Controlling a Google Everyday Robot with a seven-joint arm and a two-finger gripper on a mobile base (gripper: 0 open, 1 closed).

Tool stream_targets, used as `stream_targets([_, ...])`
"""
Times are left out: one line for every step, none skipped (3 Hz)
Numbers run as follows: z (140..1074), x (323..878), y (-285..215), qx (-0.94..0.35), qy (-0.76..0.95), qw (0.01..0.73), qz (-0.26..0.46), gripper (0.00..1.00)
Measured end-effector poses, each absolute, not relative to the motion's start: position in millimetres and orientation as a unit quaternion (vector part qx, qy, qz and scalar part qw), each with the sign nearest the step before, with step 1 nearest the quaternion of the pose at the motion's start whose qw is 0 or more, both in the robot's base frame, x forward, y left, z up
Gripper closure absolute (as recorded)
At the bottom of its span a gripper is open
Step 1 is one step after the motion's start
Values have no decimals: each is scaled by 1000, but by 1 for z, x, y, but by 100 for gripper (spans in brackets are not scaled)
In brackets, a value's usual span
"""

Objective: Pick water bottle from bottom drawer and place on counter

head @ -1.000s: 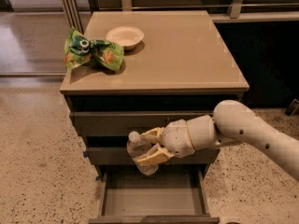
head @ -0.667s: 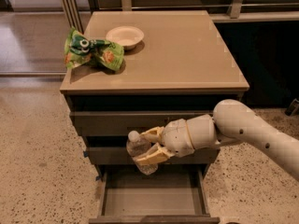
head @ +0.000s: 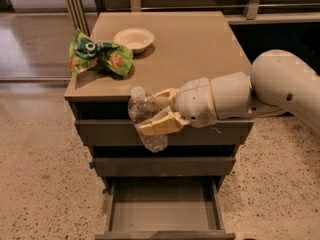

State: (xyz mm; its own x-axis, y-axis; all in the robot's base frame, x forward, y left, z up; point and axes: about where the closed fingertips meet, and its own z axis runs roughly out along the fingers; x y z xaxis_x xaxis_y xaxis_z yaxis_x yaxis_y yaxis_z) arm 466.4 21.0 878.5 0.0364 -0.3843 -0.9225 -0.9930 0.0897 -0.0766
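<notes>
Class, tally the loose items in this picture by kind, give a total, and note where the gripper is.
Water bottle: 1, clamped in the gripper in front of the upper drawers, above the open bottom drawer.
Bowl: 1, white, on the counter.
Snack bag: 1, green, on the counter.
Total: 3.

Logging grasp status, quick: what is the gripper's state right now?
Gripper: closed on the water bottle, above the open bottom drawer, just above the level of the counter.

water bottle in jaws, above bottom drawer
</notes>
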Motion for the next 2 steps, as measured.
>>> stream_targets([878, 466, 21, -576, 598, 432, 352, 100])
stream_targets([880, 473, 14, -554, 615, 445, 342, 100])
